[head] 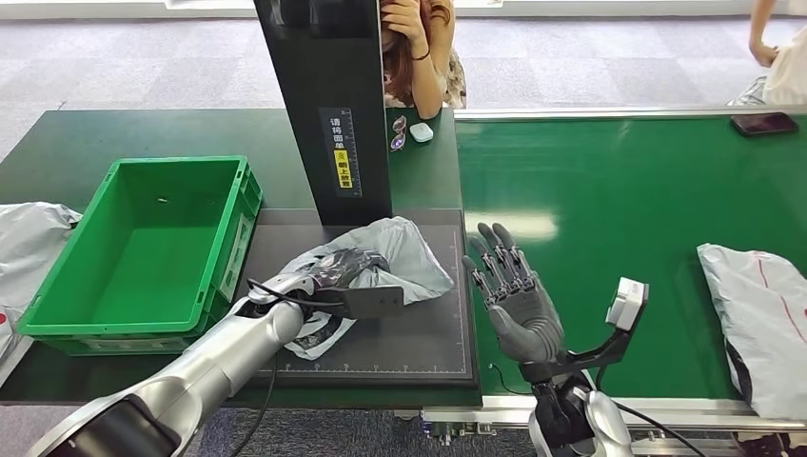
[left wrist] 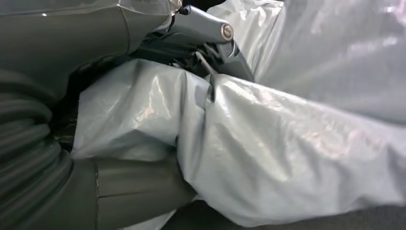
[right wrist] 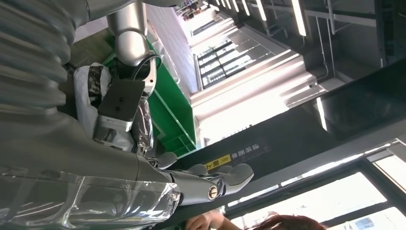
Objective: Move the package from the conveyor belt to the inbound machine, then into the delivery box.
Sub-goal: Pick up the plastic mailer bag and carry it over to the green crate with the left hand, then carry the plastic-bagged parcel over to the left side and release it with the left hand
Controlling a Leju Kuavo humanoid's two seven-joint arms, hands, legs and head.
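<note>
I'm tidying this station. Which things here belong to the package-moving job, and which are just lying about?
Belongs to the job:
grey package gripped by the left hand
inbound machine
green delivery box
conveyor belt
next package waiting on it

Lying about:
phone
sunglasses
small white case

Bright daylight, glare on conveyor belt point(head: 619, 190)

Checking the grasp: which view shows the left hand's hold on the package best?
Left wrist view: the left hand grips the package close up. Head view shows the package whole on the inbound machine; right wrist view only glimpses it.
</note>
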